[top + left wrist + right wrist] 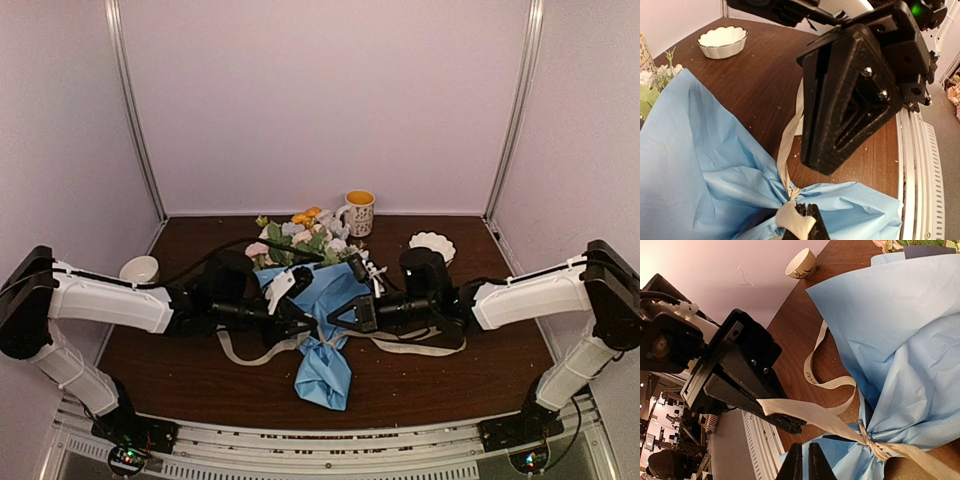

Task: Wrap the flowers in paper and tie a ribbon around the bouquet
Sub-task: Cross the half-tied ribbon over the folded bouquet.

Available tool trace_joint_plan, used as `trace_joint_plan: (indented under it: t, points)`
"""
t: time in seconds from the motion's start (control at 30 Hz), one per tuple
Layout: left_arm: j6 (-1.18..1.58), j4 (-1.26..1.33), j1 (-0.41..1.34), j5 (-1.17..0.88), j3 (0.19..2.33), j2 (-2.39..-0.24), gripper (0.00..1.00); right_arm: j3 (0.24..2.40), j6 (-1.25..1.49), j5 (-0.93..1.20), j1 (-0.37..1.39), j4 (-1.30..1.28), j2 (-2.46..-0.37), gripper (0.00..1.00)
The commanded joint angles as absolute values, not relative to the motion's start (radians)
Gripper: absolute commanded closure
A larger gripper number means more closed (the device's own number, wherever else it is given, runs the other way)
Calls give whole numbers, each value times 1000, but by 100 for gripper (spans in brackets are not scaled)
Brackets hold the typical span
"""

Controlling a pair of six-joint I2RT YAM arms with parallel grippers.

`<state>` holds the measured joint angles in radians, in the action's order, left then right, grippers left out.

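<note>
The bouquet lies in the middle of the table, with the flowers (300,235) at its far end and the light blue paper (325,372) gathered to a neck. The cream ribbon (815,415) is knotted around that neck (791,194). My left gripper (807,222) is shut on one ribbon strand right beside the knot. My right gripper (802,462) hovers just over the paper, facing the left one, its fingers together with nothing between them. The other ribbon strand (786,142) runs past the right gripper onto the table.
A yellow-rimmed mug (359,212) stands behind the flowers. A small cream bowl (139,268) sits at the left, and a white scalloped dish (432,245) at the right. Loose ribbon loops (240,355) lie on the brown table on both sides of the bouquet.
</note>
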<state>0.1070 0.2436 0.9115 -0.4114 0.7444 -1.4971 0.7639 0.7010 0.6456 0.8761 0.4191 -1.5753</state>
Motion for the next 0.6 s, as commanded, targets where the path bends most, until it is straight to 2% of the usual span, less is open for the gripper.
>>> trace_joint_plan:
  t: [0.0,0.1,0.27,0.37,0.57]
  points:
    - [152,359,893,-467,769,-1465,100,742,589,539,909,380,-1464,88]
    - [187,369,893,-529,806,-1524,100,717,526,435,955,362,-1436,81]
    - [273,435,893,-604,842,-1612,100,631,561,388,980,550,-1456,70]
    - [286,458,893,-600,841,-1608,95,595,539,346,995,619,-1456,68]
    - [239,404,880,-578,855,-1603,92,564,484,273,1011,644,-1442,66]
